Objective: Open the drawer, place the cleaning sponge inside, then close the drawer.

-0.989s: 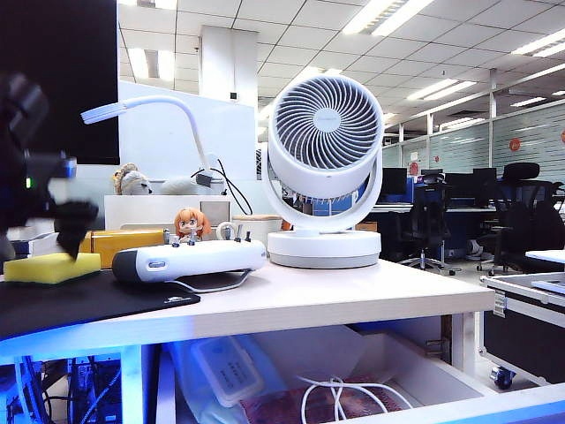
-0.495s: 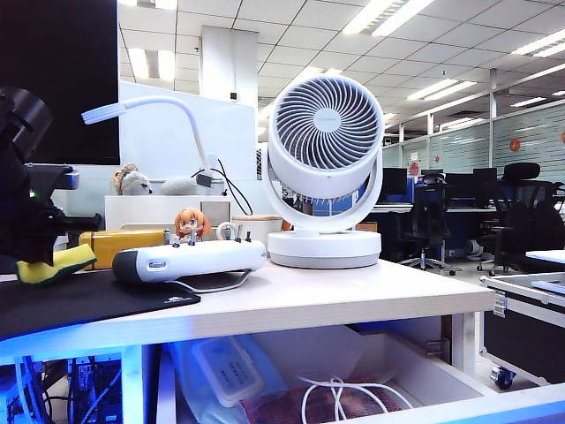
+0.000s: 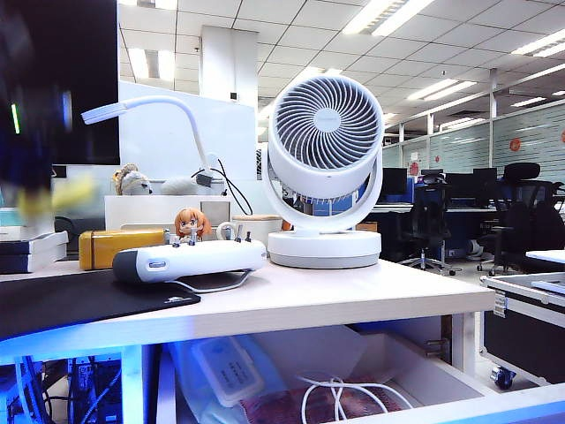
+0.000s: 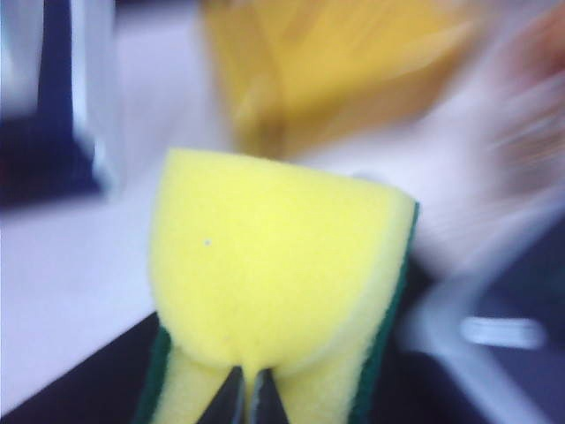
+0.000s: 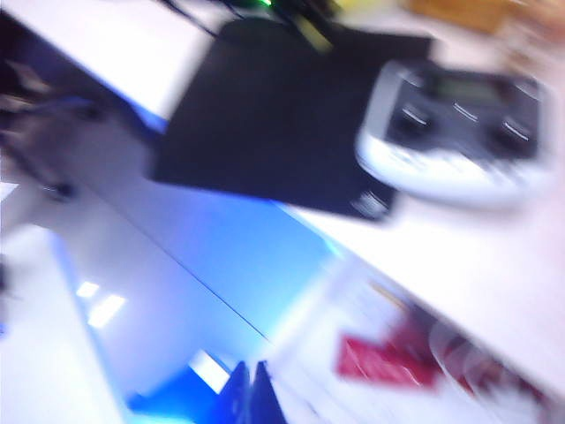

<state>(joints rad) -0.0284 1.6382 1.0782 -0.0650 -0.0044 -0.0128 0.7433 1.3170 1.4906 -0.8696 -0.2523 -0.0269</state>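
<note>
Pale wood tabletop carries a black mat and a white handheld controller; beneath it the drawer stands open. Raised at the exterior view's far left, the left gripper has its fingers pinched on the yellow cleaning sponge, folding it. The right gripper hangs in front of the desk, fingers closed on nothing.
</note>
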